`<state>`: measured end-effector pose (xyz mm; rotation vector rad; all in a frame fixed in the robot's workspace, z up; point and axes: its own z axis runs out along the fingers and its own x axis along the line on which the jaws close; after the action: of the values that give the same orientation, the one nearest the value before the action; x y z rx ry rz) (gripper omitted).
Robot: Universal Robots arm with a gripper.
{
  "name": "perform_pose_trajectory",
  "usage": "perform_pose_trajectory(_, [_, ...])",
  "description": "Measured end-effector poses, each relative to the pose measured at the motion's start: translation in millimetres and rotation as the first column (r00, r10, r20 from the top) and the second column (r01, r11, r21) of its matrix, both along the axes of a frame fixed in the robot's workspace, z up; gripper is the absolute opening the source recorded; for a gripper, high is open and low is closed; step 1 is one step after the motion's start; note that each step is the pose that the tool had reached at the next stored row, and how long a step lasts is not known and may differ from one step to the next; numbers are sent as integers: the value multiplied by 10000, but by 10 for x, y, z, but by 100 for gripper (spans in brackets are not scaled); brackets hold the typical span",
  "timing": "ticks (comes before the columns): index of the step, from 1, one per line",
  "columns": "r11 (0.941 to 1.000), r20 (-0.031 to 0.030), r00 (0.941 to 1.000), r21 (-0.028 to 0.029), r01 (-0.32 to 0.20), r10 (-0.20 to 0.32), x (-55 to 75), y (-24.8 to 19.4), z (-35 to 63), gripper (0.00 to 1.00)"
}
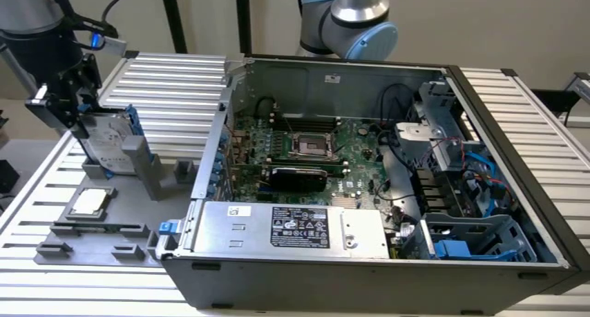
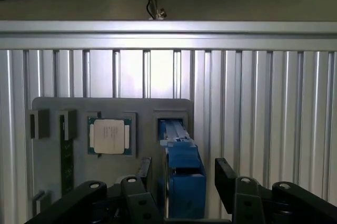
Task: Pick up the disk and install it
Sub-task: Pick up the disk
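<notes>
The end effector (image 1: 66, 101) hangs in the upper left of the exterior view with its jaws spread wide and holding nothing. The disk (image 1: 105, 139) stands on edge directly below it, slotted upright into a grey fixture plate (image 1: 92, 244) that lies on the slatted aluminium counter (image 1: 175, 75). In the wrist view the blue carrier edge of the disk (image 2: 181, 153) sits between the two black fingers (image 2: 225, 174), with a gap visible on each side, so nothing is clamped yet. A small square chip (image 1: 90, 202) rests in its own pocket on the same plate, just beside the disk's slot. The open computer case (image 1: 369, 279) fills the centre and right of the exterior view.

The disk looks rigid and fairly dense for its size, so it should not flex in a grip. It is likely sensitive to knocks, and its metal faces and plastic frame may be somewhat slippery. The soundest hold appears to be across its two broad flat faces near the upper edge, squarely centred so that it does not swing.
</notes>
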<state>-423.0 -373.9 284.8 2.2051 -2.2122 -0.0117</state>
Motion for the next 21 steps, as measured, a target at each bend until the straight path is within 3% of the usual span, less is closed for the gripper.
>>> perform_pose_trajectory(3, [10000,45,10000,1,-85,85,-1,0,-1,58])
perform_pose_trajectory(4, [9999,54,9999,2,-103,103,-4,0,-2,51])
perform_pose_trajectory(5, [9999,60,9999,1,-114,114,-8,0,-3,51])
perform_pose_trajectory(12, [9999,64,9999,0,-119,119,-25,-1,-11,51])
perform_pose_trajectory(14, [9999,63,9999,-1,-119,119,-26,-1,-13,49])
perform_pose_trajectory(15, [9999,63,9999,0,-118,118,-26,-2,-14,42])
perform_pose_trajectory(21, [9999,65,9999,4,-118,118,-25,-21,-16,39])
